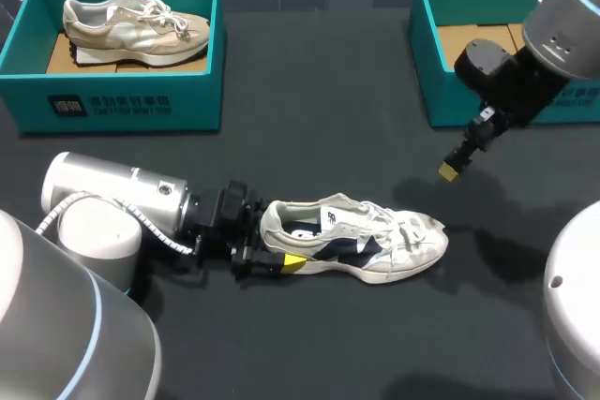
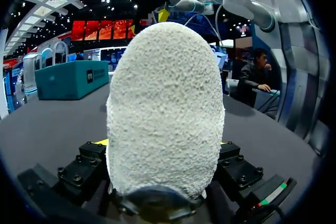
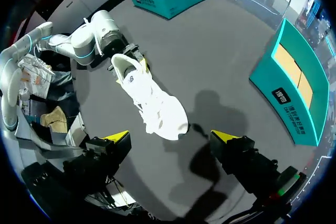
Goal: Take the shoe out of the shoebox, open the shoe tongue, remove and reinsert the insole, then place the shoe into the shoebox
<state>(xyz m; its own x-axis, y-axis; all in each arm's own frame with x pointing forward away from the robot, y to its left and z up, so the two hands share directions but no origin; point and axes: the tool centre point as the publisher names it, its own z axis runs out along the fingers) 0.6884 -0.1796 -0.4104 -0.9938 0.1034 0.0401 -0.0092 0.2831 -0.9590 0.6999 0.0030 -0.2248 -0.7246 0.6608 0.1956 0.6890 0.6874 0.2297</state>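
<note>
**Q:** Reading from the left, what is the left shoebox [image 1: 122,105] for?

**A:** It holds a beige shoe [image 1: 131,25], well apart from the work, and seems to play no part in this step.

**Q:** And the left gripper [image 1: 270,248]?

**A:** Its fingers clamp the heel of the white shoe [image 1: 361,241], one on each side, as the left wrist view confirms. The shoe lies on its sole on the table [image 1: 309,110], outside any box, toe pointing right. Pinning the heel probably steadies the shoe so that the tongue and insole can be worked from above.

**Q:** Further right?

**A:** The right gripper [image 1: 453,168] hangs above the table just past the toe, fingers spread wide and holding nothing, likely poised to descend on the tongue. Behind it the right shoebox [image 1: 445,105] is empty, ready to receive the shoe
</note>
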